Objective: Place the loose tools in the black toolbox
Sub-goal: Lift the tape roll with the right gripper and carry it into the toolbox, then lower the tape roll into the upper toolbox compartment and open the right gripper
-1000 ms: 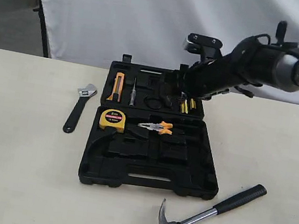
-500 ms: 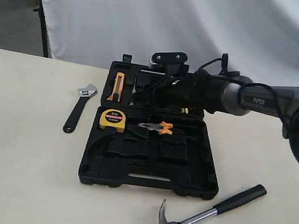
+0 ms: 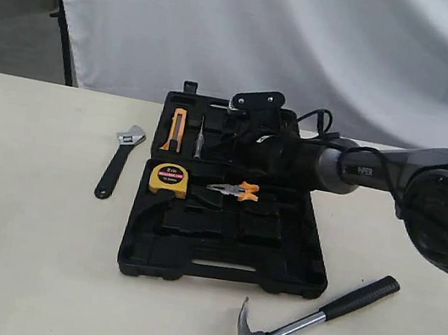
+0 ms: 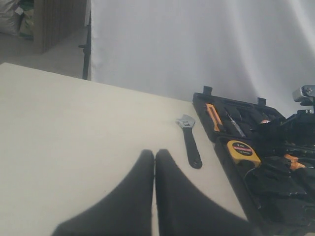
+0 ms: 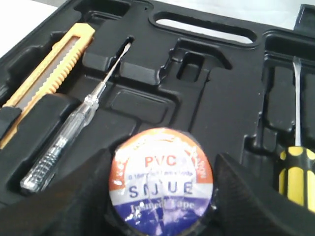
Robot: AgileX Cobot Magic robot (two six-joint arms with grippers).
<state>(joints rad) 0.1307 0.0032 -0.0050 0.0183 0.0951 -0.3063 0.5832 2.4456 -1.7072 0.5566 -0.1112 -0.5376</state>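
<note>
White cloth backdrop [image 3: 230,31]; cream bench [image 3: 12,252]. Right end effector [image 5: 161,209]: pinching small tape roll [image 5: 162,179], label up, at black toolbox [image 5: 231,108] half; tester screwdriver [image 5: 64,137] on one side, yellow-black screwdriver [image 5: 295,172] on the other. Claw hammer [image 3: 310,320]: well apart, on the bench outside the toolbox. Left end effector [image 4: 155,196]: fingers pressed together, empty; adjustable wrench [image 4: 189,140] well beyond its tips, beside the toolbox.

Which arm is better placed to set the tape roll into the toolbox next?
Right. The right tool holds the tape roll over the far half of the toolbox; the left tool hangs shut over the table, off to one side.
</note>
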